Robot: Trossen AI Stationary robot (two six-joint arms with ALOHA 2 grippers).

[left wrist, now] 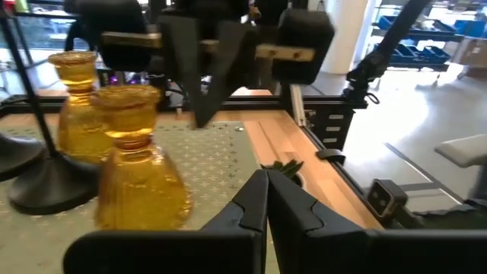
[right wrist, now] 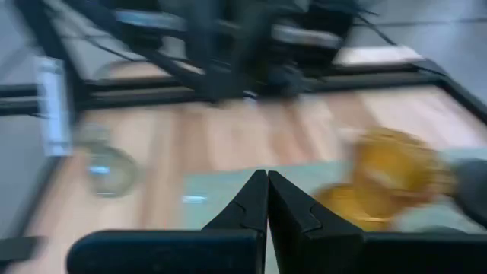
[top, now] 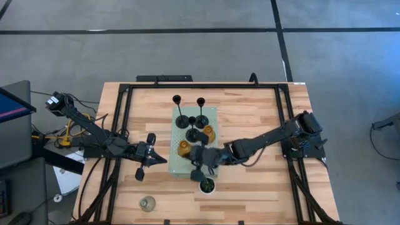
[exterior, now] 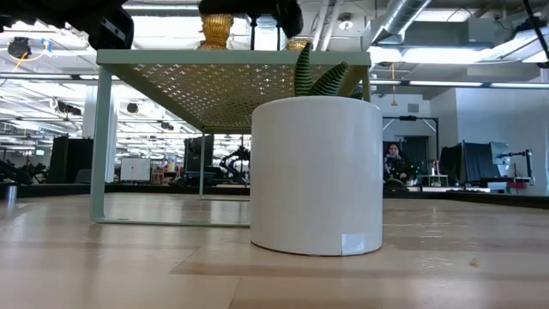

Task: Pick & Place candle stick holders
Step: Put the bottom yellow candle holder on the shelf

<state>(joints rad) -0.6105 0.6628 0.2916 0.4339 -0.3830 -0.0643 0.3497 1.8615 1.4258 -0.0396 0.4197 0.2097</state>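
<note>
A pale green perforated board point(top: 187, 164) stands raised on legs at the table's middle. On it stand three black holders point(top: 177, 115) point(top: 200, 116) point(top: 193, 135) and two amber glass holders point(top: 208, 132) point(top: 184, 148). The amber ones also show in the left wrist view point(left wrist: 141, 164) point(left wrist: 76, 106). A clear glass holder point(top: 147, 204) stands on the table near the front left. My left gripper point(top: 164, 159) is shut and empty just left of the board. My right gripper point(top: 197, 164) is shut and empty above the board's near end, beside the nearer amber holder point(right wrist: 380, 179).
A small green plant in a white pot point(top: 207, 185) stands on the table just in front of the board, close under my right gripper. In the low view the pot point(exterior: 316, 176) fills the middle. Black frame rails point(top: 119, 131) run along the table's left and right sides.
</note>
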